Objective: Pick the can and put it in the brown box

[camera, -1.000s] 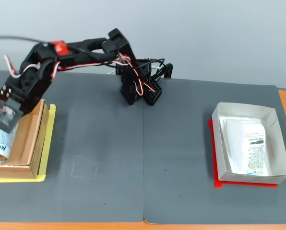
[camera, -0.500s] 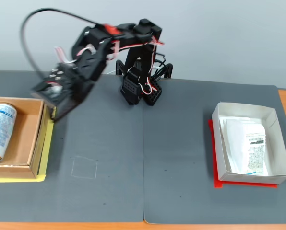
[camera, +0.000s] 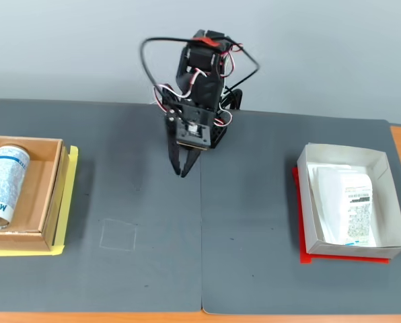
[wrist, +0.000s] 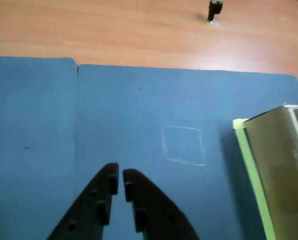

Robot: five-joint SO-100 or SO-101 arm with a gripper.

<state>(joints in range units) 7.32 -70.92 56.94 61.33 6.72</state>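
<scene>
In the fixed view the white and blue "Milkis" can (camera: 5,185) lies on its side inside the brown box (camera: 49,195) at the left edge of the mat. The box stands on a yellow sheet. My gripper (camera: 184,170) hangs above the mat's middle, well to the right of the box, shut and empty. In the wrist view the gripper (wrist: 121,177) shows its two black fingers nearly touching, with nothing between them. The brown box's outer wall (wrist: 279,165) shows at the right edge there; the can is hidden in that view.
A white paper box (camera: 382,168) with a white labelled packet (camera: 352,202) inside stands on a red sheet at the right in the fixed view. A faint chalk square (camera: 118,235) marks the mat. A small black object (wrist: 214,10) stands on the wooden table.
</scene>
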